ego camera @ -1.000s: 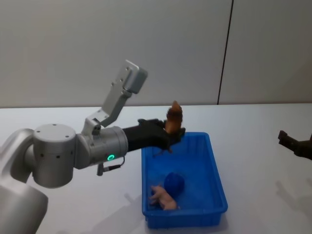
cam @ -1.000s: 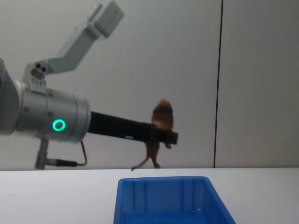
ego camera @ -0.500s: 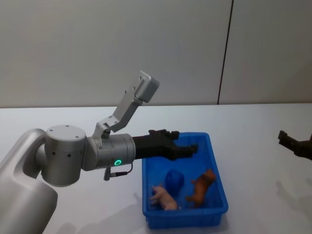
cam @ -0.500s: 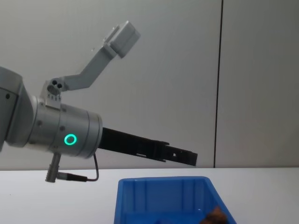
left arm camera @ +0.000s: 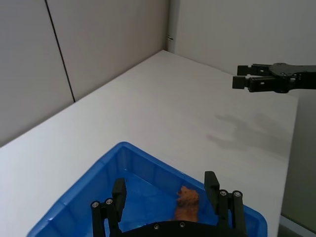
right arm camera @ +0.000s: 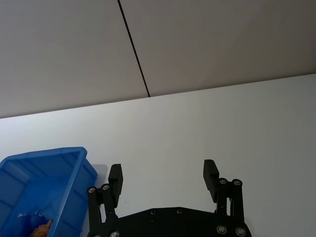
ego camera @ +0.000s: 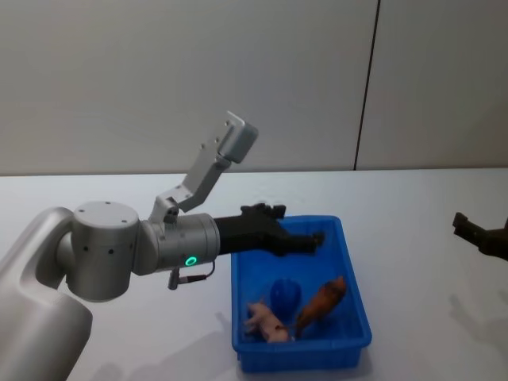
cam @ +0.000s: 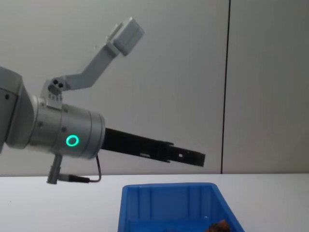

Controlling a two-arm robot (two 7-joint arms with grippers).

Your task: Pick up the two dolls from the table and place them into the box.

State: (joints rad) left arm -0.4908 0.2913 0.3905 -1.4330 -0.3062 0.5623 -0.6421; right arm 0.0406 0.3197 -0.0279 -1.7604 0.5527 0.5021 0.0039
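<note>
Bright blue plastic box (ego camera: 355, 313) sits on the white desk (ego camera: 413, 214), holding both dolls. The reddish-brown doll (ego camera: 321, 303) lies tilted against the right inner wall; the pale pinkish-tan doll (ego camera: 265, 319) lies near the front left corner, with a rounded blue object (ego camera: 284, 294) between and slightly behind them. The left claw (ego camera: 305, 240) hovers above the rear part of the box, its jaws spread wide and holding nothing; in the left wrist view the reddish-brown doll (left arm camera: 186, 203) lies below, between the two fingers (left arm camera: 118, 193). The right claw (ego camera: 476, 233) hangs over bare desk at the far right, well apart from the box, its jaws likewise wide apart and empty.
</note>
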